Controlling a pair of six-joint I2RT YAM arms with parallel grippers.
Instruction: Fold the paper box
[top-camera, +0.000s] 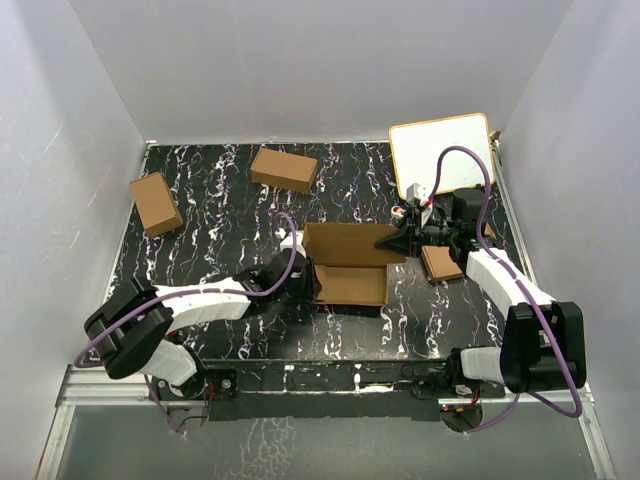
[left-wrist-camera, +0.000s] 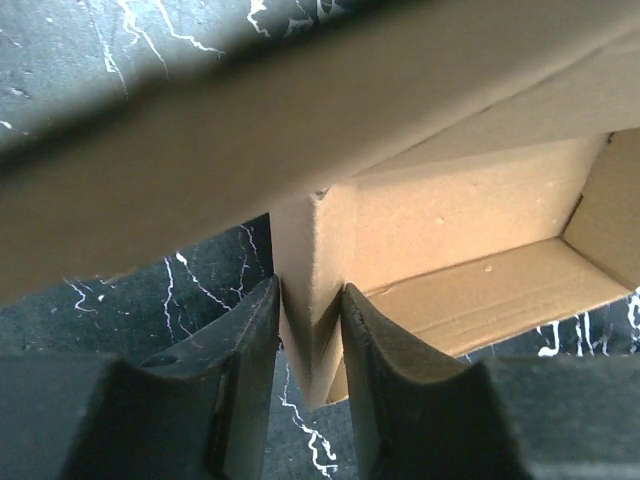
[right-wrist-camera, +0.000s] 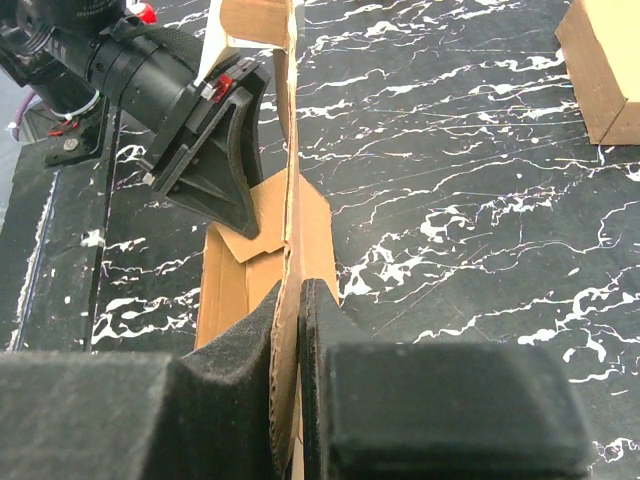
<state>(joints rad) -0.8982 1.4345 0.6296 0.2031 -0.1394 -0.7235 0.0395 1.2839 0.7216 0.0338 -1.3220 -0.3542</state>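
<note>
The paper box (top-camera: 350, 285) lies half formed at the table's middle, an open brown tray with its back wall standing. My left gripper (top-camera: 304, 276) is closing on the box's left end. In the left wrist view the fingers (left-wrist-camera: 255, 340) close on a folded corner flap, with the box's open inside (left-wrist-camera: 470, 230) beyond. My right gripper (top-camera: 393, 242) is shut on the box's right end. In the right wrist view its pads (right-wrist-camera: 325, 330) clamp a thin upright cardboard wall (right-wrist-camera: 290, 200), and the left gripper (right-wrist-camera: 215, 150) shows at the far end.
Two shorter brown cartons sit at the back left (top-camera: 155, 203) and back centre (top-camera: 283, 169); one shows in the right wrist view (right-wrist-camera: 600, 60). A white board (top-camera: 440, 150) lies at the back right. A flat brown pile of sheets (top-camera: 440, 263) lies under the right arm.
</note>
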